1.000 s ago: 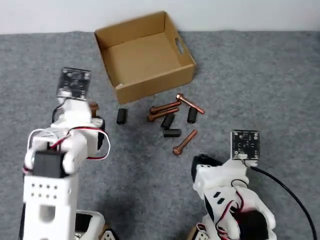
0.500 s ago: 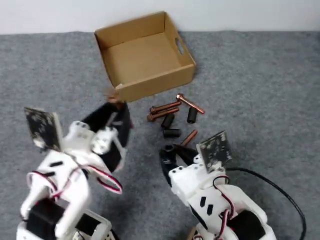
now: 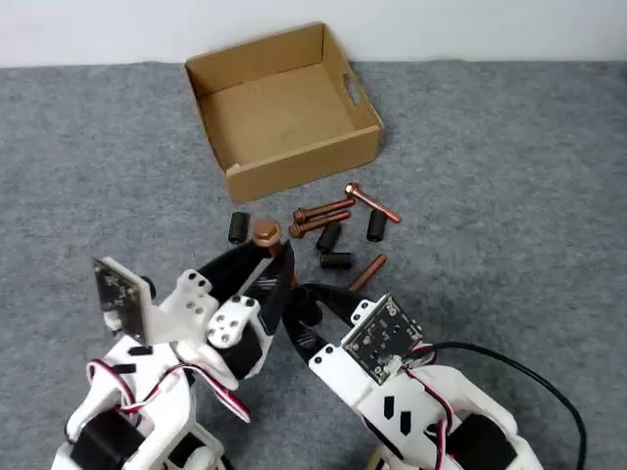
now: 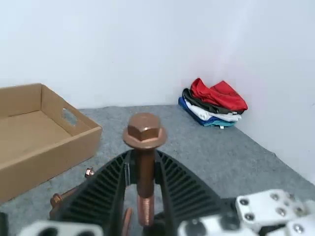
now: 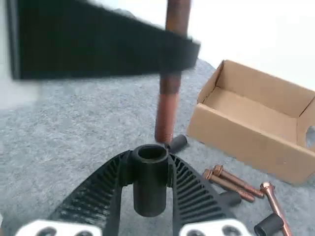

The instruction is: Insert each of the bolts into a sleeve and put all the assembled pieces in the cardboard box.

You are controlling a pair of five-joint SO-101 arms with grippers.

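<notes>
Bolt [image 4: 144, 162] in left jaws hangs near open rim of sleeve [image 5: 150, 184] in right jaws.

The brown cardboard box [image 3: 304, 166] is sitting at the far side of the grey felt mat [image 3: 509, 147], with loose copper bolts [image 3: 318, 215] and short black sleeves [image 3: 337, 260] lying just before it. Nearer, the left gripper [image 4: 143, 164] is holding a copper hex bolt [image 4: 144, 147] upright just over (not yet inside) the black tube sleeve [image 5: 149, 184] clamped in the right gripper [image 5: 149, 160].

I've got my left gripper [image 4: 143, 161] clamped on an upright bolt [image 4: 144, 133], with my right gripper [image 5: 150, 164] just below it, squeezing a sleeve [image 5: 149, 189].
</notes>
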